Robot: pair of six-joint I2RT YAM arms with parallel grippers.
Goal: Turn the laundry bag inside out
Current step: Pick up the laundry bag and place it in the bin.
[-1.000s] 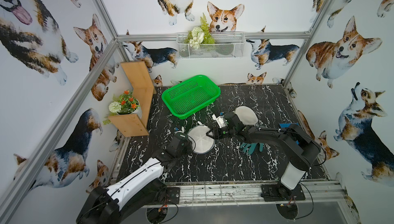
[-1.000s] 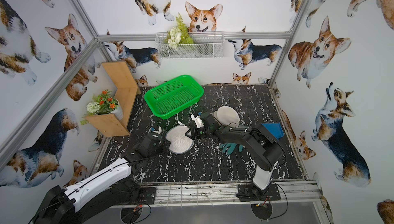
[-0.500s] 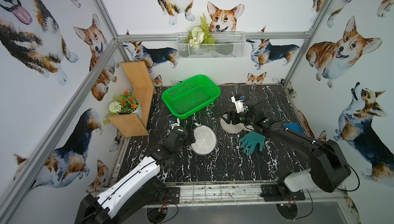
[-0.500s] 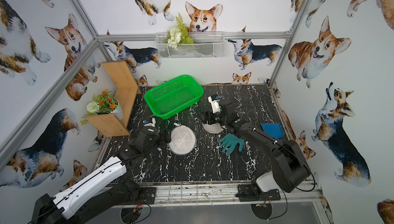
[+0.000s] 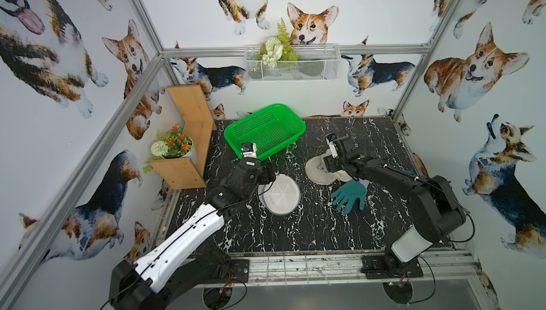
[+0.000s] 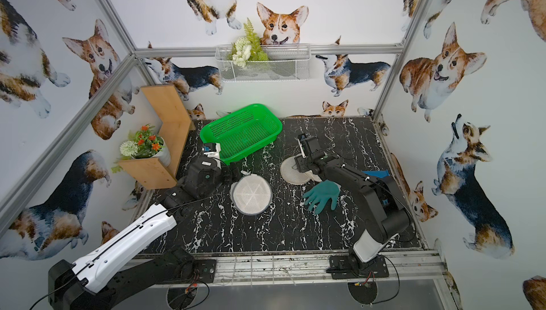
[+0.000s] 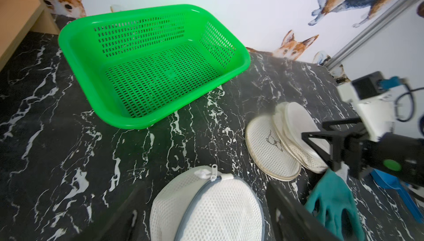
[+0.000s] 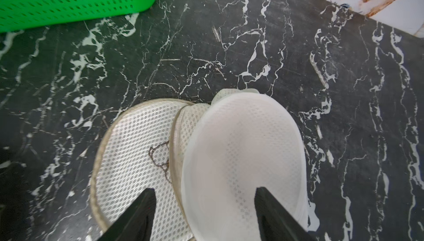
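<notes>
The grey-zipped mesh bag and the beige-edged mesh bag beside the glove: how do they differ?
The grey-zipped bag is one closed, puffed disc; the beige-edged bag is spread open in overlapping layers. The grey-zipped bag carries a grey zip band; the beige-edged bag a small outline drawing. Both are round white mesh on the black marble table.

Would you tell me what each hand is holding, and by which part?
Nothing: the left hand is open above the zipped bag, the right hand open above the folded bag.
</notes>
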